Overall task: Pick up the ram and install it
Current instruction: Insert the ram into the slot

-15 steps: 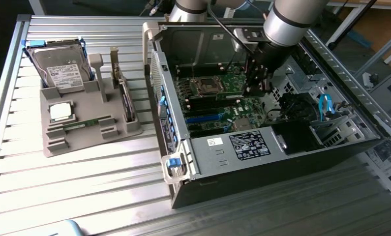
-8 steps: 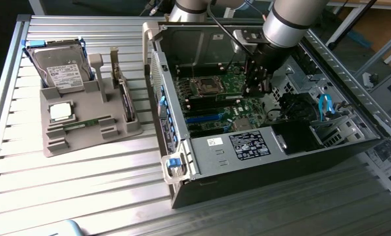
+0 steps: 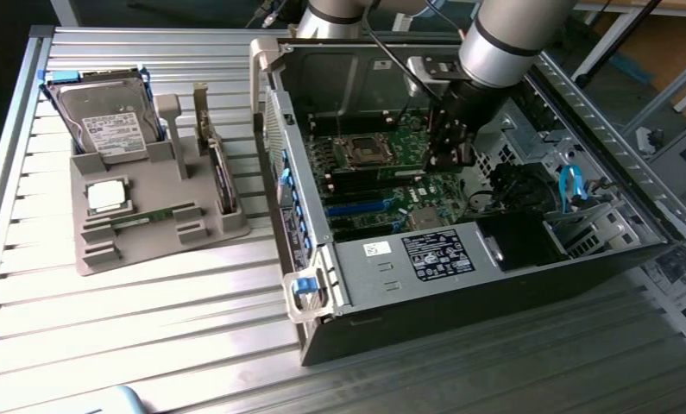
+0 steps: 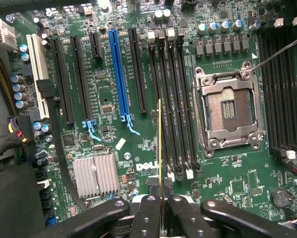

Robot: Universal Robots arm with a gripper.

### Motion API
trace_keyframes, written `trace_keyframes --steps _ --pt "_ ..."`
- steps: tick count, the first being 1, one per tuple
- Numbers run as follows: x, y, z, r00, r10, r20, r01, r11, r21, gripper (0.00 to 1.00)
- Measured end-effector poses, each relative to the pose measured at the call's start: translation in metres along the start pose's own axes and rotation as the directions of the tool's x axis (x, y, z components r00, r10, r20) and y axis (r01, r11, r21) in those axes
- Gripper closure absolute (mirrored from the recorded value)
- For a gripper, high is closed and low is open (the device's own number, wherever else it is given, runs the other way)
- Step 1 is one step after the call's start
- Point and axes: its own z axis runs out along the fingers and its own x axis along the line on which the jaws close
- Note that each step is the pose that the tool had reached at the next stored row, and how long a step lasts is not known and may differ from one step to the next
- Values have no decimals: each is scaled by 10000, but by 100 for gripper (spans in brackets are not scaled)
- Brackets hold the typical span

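The ram (image 4: 160,148) shows edge-on in the wrist view as a thin yellow-green line. My gripper (image 4: 160,208) is shut on it, a black finger (image 4: 144,215) pressing each side. The stick hangs over the motherboard, running along the row of long black memory slots (image 4: 176,99) beside the open CPU socket (image 4: 229,106). Whether it touches a slot I cannot tell. In the exterior view my gripper (image 3: 449,147) reaches down inside the open computer case (image 3: 435,259), just above the motherboard (image 3: 389,185).
A grey parts tray (image 3: 147,241) stands at the exterior view's left. It holds a hard drive (image 3: 107,121), a square silver CPU chip (image 3: 107,197), an upright expansion card (image 3: 218,172) and a flat green stick (image 3: 153,216). Case walls and cables surround the gripper.
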Motion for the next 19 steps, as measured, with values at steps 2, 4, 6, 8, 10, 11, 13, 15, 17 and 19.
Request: trace_keyframes --steps 2,4,6,8,10,11,13,15,17,19 --pt "1 0 10 10000 0 -1 0 10000 0 88" --pt "1 0 24 10000 -1 0 1 10000 1 88" --pt "2 0 34 10000 -1 0 1 10000 2 88" --pt "2 0 44 10000 -1 0 1 10000 2 88" --pt "3 0 55 10000 -1 -1 1 10000 4 88" --pt "3 0 60 10000 -1 0 1 10000 4 88" --pt "3 0 74 10000 -1 1 1 10000 6 88" --pt "5 4 88 10000 1 1 -1 10000 9 88" --pt "7 17 101 10000 -2 1 2 10000 15 88" --pt "11 41 110 10000 -1 1 1 10000 19 88"
